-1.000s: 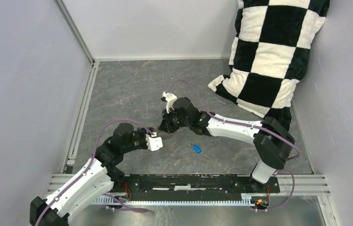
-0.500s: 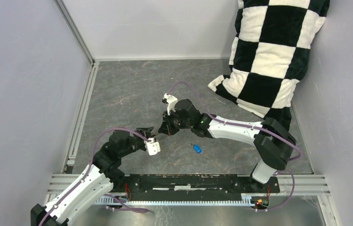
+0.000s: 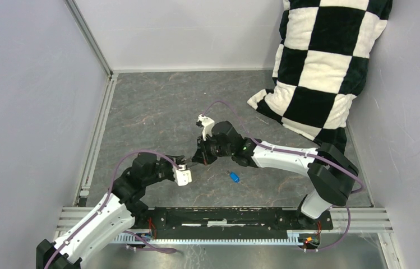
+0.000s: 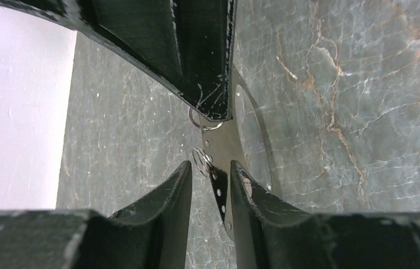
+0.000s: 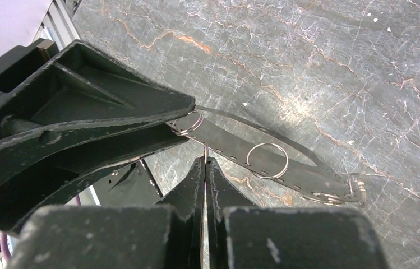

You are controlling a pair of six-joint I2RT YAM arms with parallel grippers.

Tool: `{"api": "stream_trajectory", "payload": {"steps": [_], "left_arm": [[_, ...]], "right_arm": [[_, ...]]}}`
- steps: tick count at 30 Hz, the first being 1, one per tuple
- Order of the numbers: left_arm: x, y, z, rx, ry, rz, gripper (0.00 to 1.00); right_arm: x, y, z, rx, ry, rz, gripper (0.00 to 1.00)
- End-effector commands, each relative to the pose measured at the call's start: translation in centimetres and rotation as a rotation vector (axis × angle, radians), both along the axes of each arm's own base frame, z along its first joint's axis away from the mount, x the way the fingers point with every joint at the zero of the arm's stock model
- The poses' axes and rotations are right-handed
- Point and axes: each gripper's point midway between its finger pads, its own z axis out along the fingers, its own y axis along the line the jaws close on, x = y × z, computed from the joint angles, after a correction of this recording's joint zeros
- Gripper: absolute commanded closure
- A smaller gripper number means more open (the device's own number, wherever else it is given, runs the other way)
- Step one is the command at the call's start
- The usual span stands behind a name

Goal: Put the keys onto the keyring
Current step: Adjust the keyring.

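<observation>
Both arms have barely moved; right pincer (image 5: 204,161) clamps the edge-on keyring (image 5: 204,150), grip of left pincer (image 4: 210,166) unclear.

Checkered pillow (image 3: 325,67), marbled grey tabletop (image 3: 157,106)

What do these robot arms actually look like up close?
Both the left arm and right arm have white shells between bulky black joints, each trailed by a looping purple cable. The fingers are black, wedge-shaped and scuffed.
</observation>
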Motion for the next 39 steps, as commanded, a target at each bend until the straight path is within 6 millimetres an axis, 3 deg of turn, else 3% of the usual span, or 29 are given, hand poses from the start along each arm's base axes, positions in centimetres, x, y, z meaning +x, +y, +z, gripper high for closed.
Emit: {"api": "stream_trajectory", "payload": {"steps": [1, 6, 16, 20, 26, 30, 32, 34, 35, 36, 39], "left_arm": [[-1.4, -1.3, 2.8, -0.102, 0.07, -0.045, 0.64], [-1.5, -1.6, 3.3, -0.149, 0.111, -0.021, 0.67], [-1.6, -1.4, 1.6, -0.107, 0.227, 0.018, 0.7], [-1.4, -1.6, 1.9, -0.113, 0.237, 0.02, 0.86], [-1.3, -2.1, 2.8, -0.161, 0.221, 0.014, 0.87], [-1.1, -2.1, 3.0, -0.17, 0.209, 0.015, 0.94], [-1.2, -2.1, 3.1, -0.172, 0.2, 0.008, 0.98], [-1.5, -2.1, 3.2, -0.161, 0.187, -0.015, 0.98], [-1.8, -2.1, 3.3, -0.15, 0.173, -0.037, 0.98], [-2.2, -2.2, 3.5, -0.141, 0.159, -0.07, 0.98], [-3.8, -2.5, 4.2, -0.102, 0.076, -0.206, 0.98]], "right_arm": [[-0.2, 0.1, 2.1, 0.056, -0.035, 0.006, 1.0], [-0.4, -0.1, 2.2, 0.059, -0.035, 0.009, 0.99], [-0.7, -0.5, 2.3, 0.064, -0.048, 0.019, 1.0], [-0.8, -0.5, 2.4, 0.069, -0.052, 0.027, 1.0], [-1.2, -0.4, 2.6, 0.07, -0.06, 0.047, 1.0], [-1.5, -0.7, 2.4, 0.059, -0.064, 0.062, 0.96], [-1.6, -0.9, 2.4, 0.046, -0.078, 0.075, 0.89], [-1.3, -1.4, 2.6, 0.02, -0.113, 0.091, 0.71], [-1.0, -1.7, 2.9, 0.013, -0.135, 0.1, 0.61], [-0.9, -1.9, 3.6, 0.014, -0.172, 0.123, 0.41], [-0.2, -2.6, 5.9, 0.041, -0.272, 0.187, 0.33]]}}
